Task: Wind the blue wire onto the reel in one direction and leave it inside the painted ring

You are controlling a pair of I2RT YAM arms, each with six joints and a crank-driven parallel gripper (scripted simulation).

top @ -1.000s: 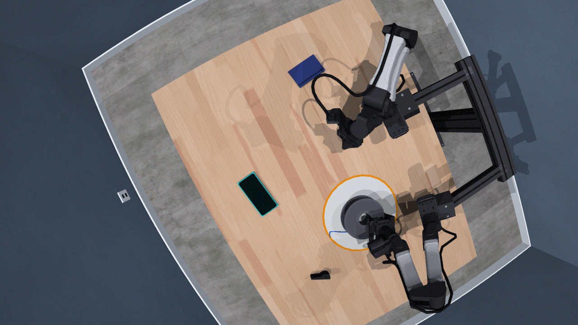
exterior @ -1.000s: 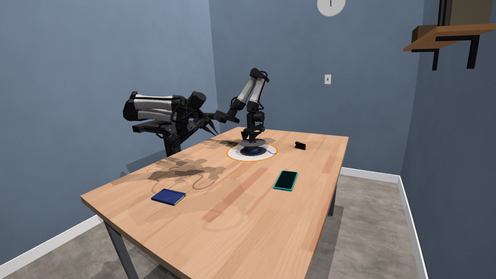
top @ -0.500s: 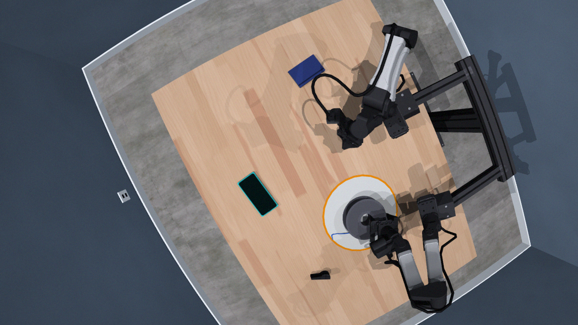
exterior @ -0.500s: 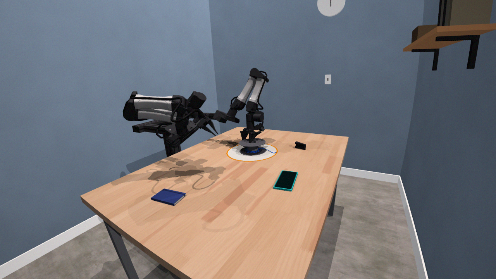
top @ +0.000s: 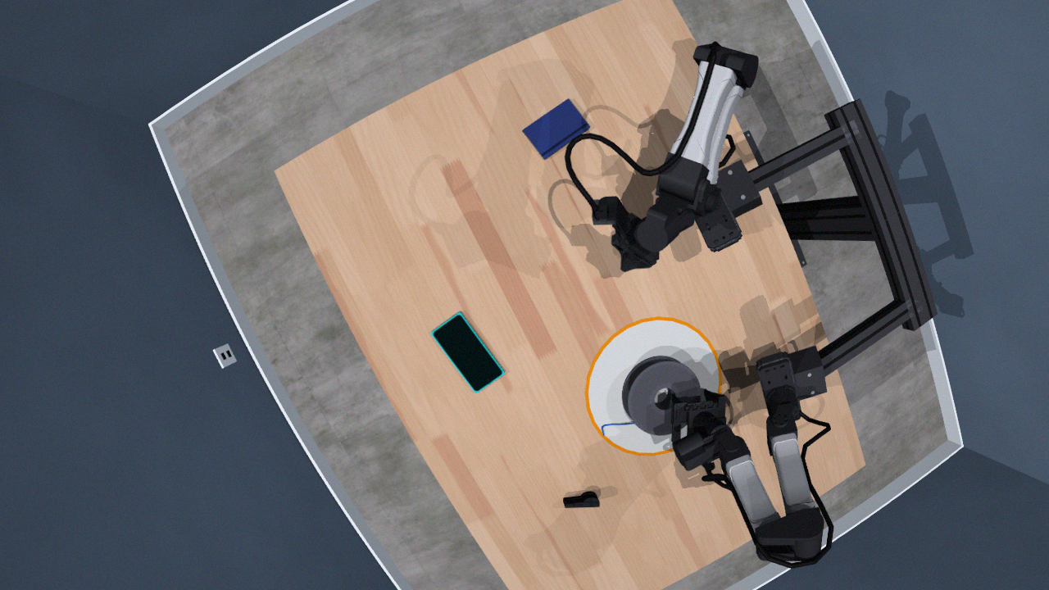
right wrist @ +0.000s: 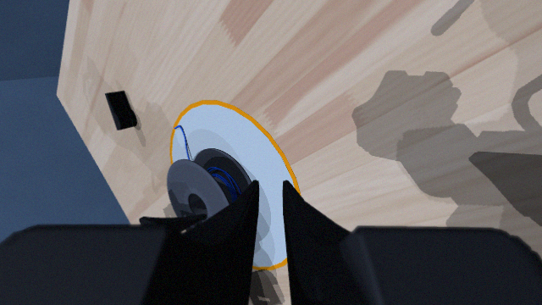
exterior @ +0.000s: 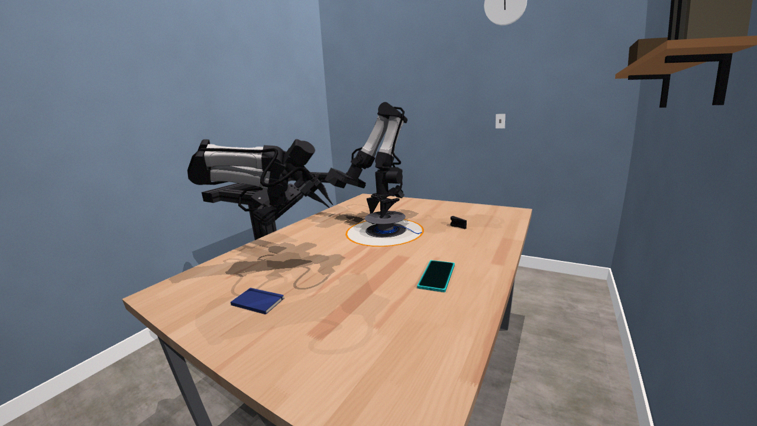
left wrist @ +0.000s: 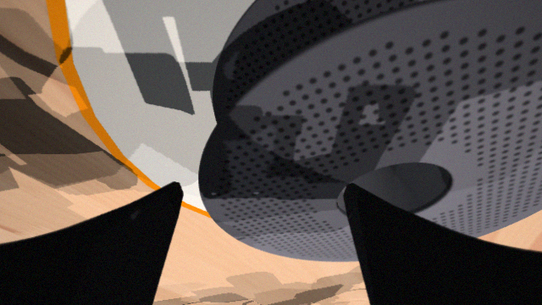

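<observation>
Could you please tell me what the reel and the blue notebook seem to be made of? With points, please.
Reel (top: 649, 403) (exterior: 377, 218) (left wrist: 423, 106) (right wrist: 190, 180): probably matte dark-grey plastic, judging by its dull, dotted flange; painted metal is possible.
Notebook (top: 555, 128) (exterior: 256, 300): smooth blue cover, perhaps card or leatherette, around pale, paper-like page edges.
</observation>
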